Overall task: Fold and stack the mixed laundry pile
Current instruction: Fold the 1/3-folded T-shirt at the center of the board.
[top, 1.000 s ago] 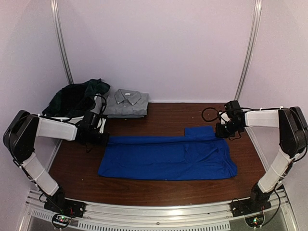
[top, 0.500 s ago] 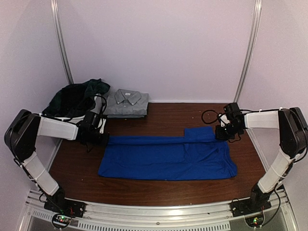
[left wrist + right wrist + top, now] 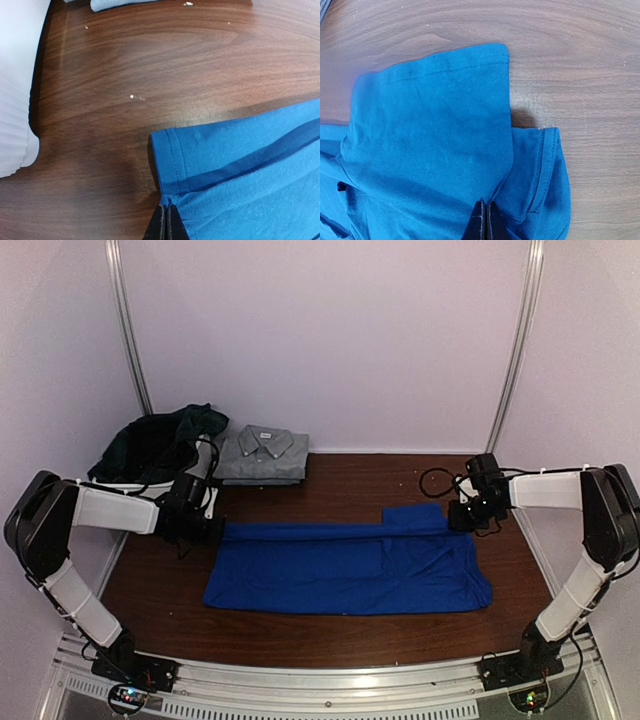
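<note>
the blue t-shirt (image 3: 350, 568) lies spread across the middle of the wooden tabletop (image 3: 340, 485), its long side running left to right, with a narrow band folded over along its far edge and a sleeve sticking out at the far right. the left tool (image 3: 213, 530) sits low at the shirt's far left corner, its jaws pressed together on the hemmed edge, where the cloth puckers toward the fingertips in the left wrist view. the right tool (image 3: 455, 517) is at the far right corner beside the sleeve, also closed, pinching the fabric where a fold runs into it. at the far left a folded grey shirt (image 3: 262, 454) lies next to a dark green garment (image 3: 155, 443), both well apart from the blue one.
</note>
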Controlling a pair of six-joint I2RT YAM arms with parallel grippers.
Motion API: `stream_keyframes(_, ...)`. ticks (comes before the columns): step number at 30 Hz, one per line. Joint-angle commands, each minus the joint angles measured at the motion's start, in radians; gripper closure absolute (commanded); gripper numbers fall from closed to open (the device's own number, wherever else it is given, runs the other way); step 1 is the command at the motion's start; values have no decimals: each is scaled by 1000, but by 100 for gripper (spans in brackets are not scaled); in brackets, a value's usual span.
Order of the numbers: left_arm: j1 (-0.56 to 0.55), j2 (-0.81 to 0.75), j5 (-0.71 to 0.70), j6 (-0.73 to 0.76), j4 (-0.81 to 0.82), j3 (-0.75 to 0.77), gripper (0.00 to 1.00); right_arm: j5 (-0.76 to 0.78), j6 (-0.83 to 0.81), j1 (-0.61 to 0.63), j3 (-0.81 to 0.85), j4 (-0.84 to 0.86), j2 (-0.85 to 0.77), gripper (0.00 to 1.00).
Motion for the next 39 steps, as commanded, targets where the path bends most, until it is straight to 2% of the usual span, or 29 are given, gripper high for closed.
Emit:
stream_keyframes(1,1,-8,-34,-8,5,-24,100,47,11,1,-43,-3,-8,100)
stream_keyframes(5,0,15,-1,-7,-20,-14,100,54,25,1,-58,0,15,98)
stream_keyframes(8,-2,4,26,-8,-40,-16,94,60,26,1,-48,-14,7,84)
stream_keyframes(12,-2,-100,33,-29,-16,-53,76,71,14,-1,-13,-50,-50,63)
stream_keyframes(16,-2,-131,34,-27,-59,14,73,79,-14,-9,37,-63,-95,55)
stream_keyframes(25,-6,23,101,24,-105,198,70,-96,-53,-7,193,-57,43,56)
stream_keyframes(32,-37,149,182,33,-117,291,63,-52,-81,-16,311,-82,182,53)
stream_keyframes(39,-95,242,184,69,-144,422,59,-37,-99,-51,437,-109,330,49)
